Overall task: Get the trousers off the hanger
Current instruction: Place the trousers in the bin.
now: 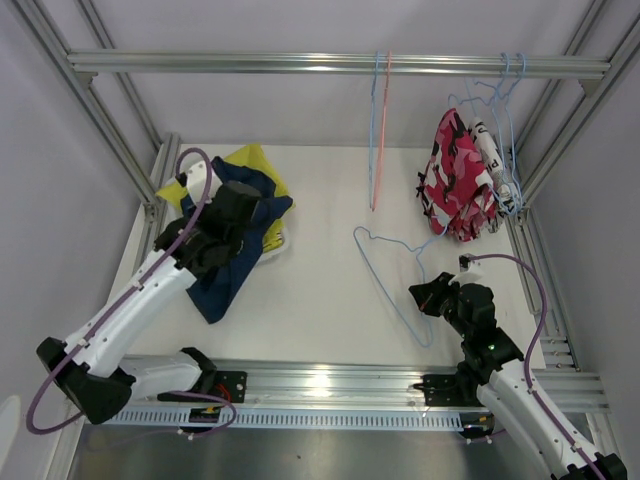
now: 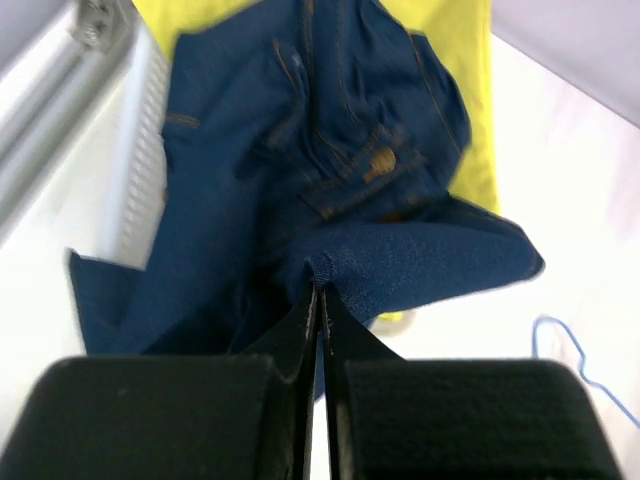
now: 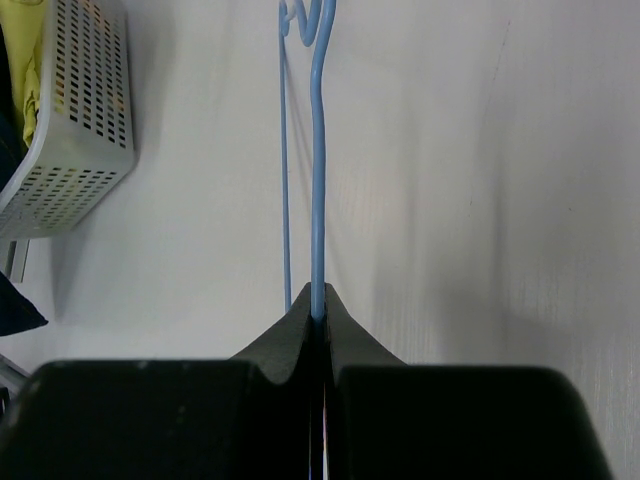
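Navy blue trousers lie in a heap at the left of the table, on top of yellow trousers. My left gripper is shut on a fold of the navy cloth. A bare blue wire hanger is held just above the table. My right gripper is shut on its wire. Pink-red patterned trousers and a white pair with black lettering hang on hangers at the back right.
Two bare hangers, blue and red, hang from the metal rail at the back. Frame posts stand along both sides. A white perforated tray shows at the left of the right wrist view.
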Motion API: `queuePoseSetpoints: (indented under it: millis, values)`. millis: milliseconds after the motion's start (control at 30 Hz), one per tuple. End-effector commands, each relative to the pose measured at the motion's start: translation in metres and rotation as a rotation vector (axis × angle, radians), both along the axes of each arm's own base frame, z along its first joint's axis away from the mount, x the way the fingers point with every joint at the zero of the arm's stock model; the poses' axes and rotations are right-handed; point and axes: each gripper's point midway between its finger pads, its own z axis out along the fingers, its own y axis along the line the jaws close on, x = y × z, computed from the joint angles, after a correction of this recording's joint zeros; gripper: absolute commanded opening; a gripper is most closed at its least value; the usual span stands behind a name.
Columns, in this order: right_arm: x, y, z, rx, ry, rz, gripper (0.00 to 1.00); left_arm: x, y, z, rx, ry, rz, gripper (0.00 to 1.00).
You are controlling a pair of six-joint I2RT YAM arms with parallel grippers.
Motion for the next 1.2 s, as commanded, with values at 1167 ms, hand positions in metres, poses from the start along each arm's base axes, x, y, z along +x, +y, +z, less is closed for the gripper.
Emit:
queuePoseSetpoints:
  millis: [1167]
  values:
    - [0.009, 0.005, 0.003, 0.010, 0.002, 0.005, 0.00, 0.195, 0.098, -0.063, 0.030, 0.391, 0.186, 0.00]
